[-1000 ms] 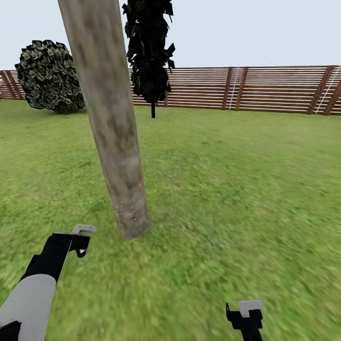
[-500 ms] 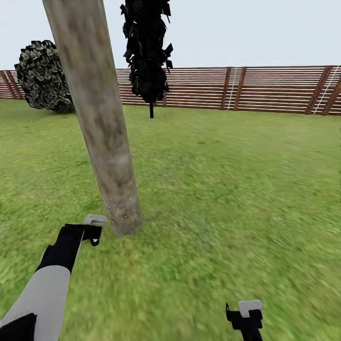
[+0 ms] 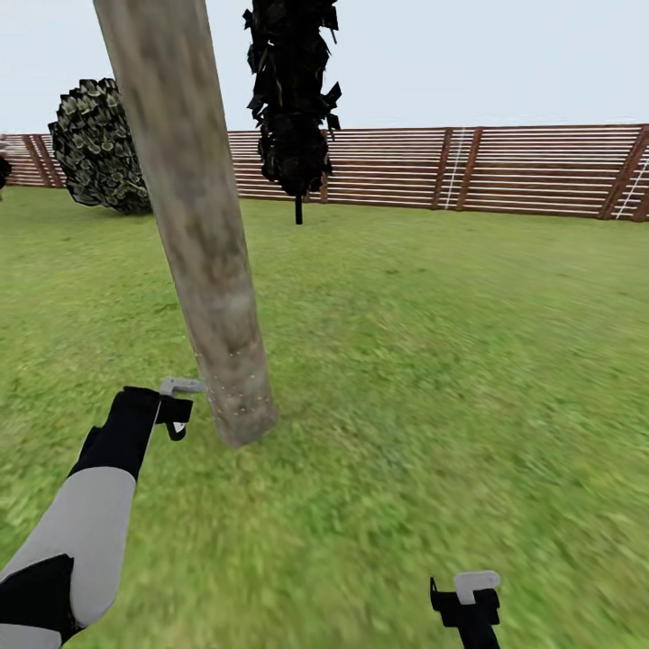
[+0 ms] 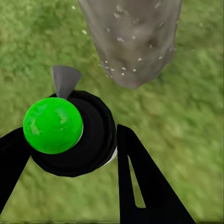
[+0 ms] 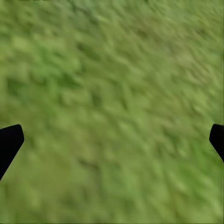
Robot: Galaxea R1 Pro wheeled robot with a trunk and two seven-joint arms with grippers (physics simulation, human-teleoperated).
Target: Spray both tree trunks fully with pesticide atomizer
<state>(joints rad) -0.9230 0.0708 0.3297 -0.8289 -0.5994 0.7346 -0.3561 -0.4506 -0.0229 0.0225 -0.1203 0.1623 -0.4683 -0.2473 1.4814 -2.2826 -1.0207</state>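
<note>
One tree trunk (image 3: 203,243) stands close in front of the robot, pale and mottled, with whitish specks scattered only around its base; the upper column looks bare, so I judge the coverage of this trunk as barely begun, and a second tree remains to be treated after it. The pesticide atomizer (image 4: 74,133) is already off the floor (image 3: 433,361): in the left wrist view the left claw (image 4: 70,154) grips its black body, dark fingers on either side, a bright green ball sitting over its top and a grey nozzle pointing toward the foot of the trunk. In the head view the left claw (image 3: 176,406) hangs just beside the trunk base, on its left. The right claw (image 3: 469,599) sits low and near on the right, well apart from the tree; its wrist view shows two black fingertips (image 5: 9,142) spread wide with nothing but grass between them, so it is open and empty. Far off, a dark conifer (image 3: 293,99) and a round bush (image 3: 99,144) stand before the wooden fence (image 3: 505,171). No containers other than the atomizer show, and its contents cannot be seen.
</note>
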